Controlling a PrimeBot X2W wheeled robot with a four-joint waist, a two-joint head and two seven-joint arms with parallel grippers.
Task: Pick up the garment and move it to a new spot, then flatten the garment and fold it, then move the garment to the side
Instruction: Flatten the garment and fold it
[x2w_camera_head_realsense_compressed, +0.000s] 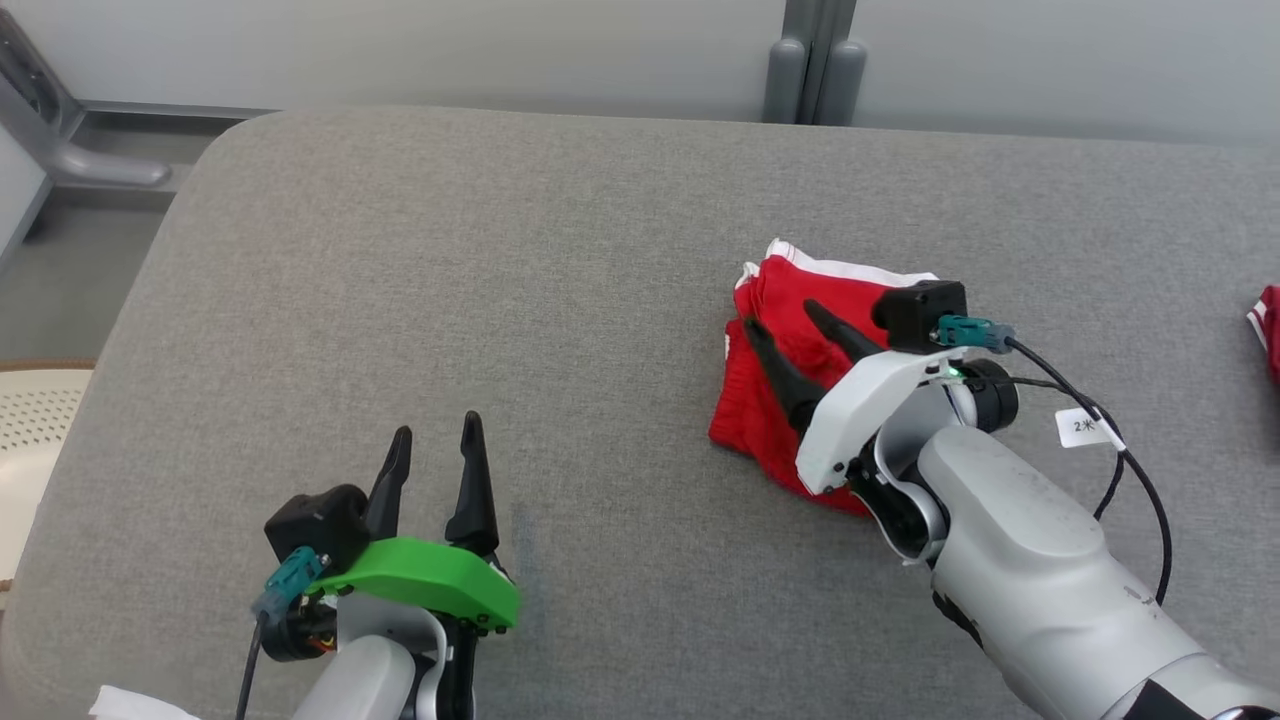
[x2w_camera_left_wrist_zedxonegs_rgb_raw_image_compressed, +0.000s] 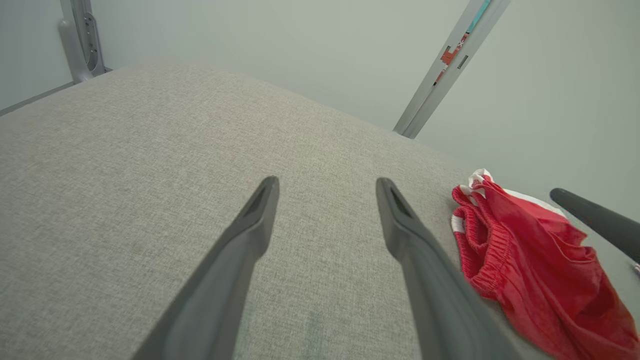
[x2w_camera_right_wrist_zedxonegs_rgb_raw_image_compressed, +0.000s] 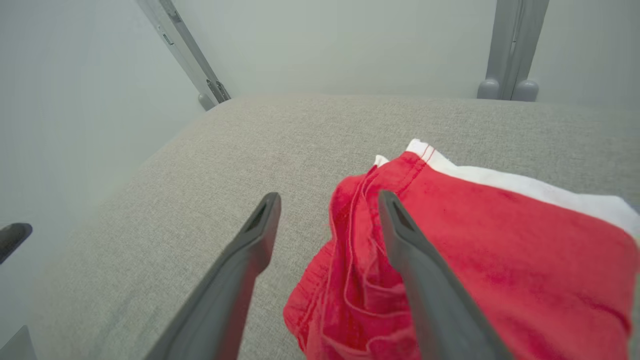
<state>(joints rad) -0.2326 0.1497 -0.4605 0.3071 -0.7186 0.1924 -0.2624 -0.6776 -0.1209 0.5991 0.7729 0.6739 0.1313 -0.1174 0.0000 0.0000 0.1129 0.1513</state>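
The garment (x2w_camera_head_realsense_compressed: 775, 370) is a folded red piece with white trim, lying on the grey cushion (x2w_camera_head_realsense_compressed: 500, 300) right of centre. My right gripper (x2w_camera_head_realsense_compressed: 787, 325) hovers over its left part with its dark fingers spread and nothing between them. In the right wrist view the right gripper (x2w_camera_right_wrist_zedxonegs_rgb_raw_image_compressed: 327, 200) stands open above the garment (x2w_camera_right_wrist_zedxonegs_rgb_raw_image_compressed: 475, 240), whose folds bunch under its tips. My left gripper (x2w_camera_head_realsense_compressed: 436, 435) is open at the lower left, well clear of the cloth. The left wrist view has the left gripper (x2w_camera_left_wrist_zedxonegs_rgb_raw_image_compressed: 325, 185) open over bare cushion, with the garment (x2w_camera_left_wrist_zedxonegs_rgb_raw_image_compressed: 530, 260) to its right.
Another red and white cloth (x2w_camera_head_realsense_compressed: 1268, 325) pokes in at the right edge. A pale perforated basket (x2w_camera_head_realsense_compressed: 35, 420) stands off the cushion's left side. Grey posts (x2w_camera_head_realsense_compressed: 810, 60) rise behind the far edge. A cable with a white tag (x2w_camera_head_realsense_compressed: 1085, 428) hangs from my right wrist.
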